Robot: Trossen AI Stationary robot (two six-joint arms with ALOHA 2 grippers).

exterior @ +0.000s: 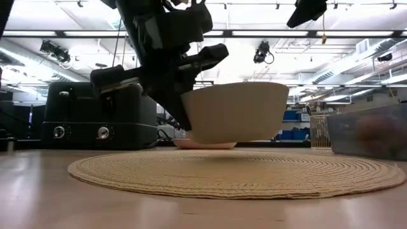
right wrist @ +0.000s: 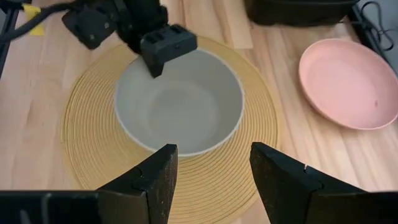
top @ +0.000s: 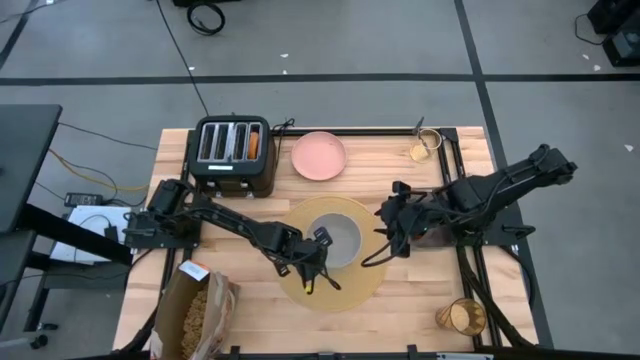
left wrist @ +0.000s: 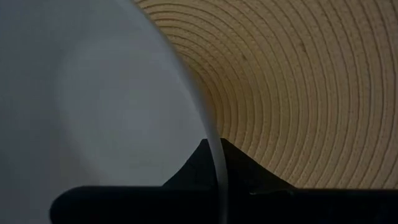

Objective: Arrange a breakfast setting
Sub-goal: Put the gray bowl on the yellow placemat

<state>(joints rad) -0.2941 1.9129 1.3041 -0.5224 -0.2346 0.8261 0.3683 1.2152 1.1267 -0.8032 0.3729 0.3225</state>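
We watch the left gripper [top: 318, 243] pinching the bowl [top: 340, 238] rim above the placemat [top: 345, 290] | right gripper [right wrist: 211, 180] spread, waiting | risk: bowl tipping on release.

Bowl [top: 338, 238] over placemat [top: 352, 288] at mid-table; plate [top: 318, 156] behind, right of toaster [top: 233, 153].

Grey-green bowl [right wrist: 180, 106] upright, lifted just above round tan placemat [right wrist: 93, 155]; pink plate [right wrist: 348, 81] beside.
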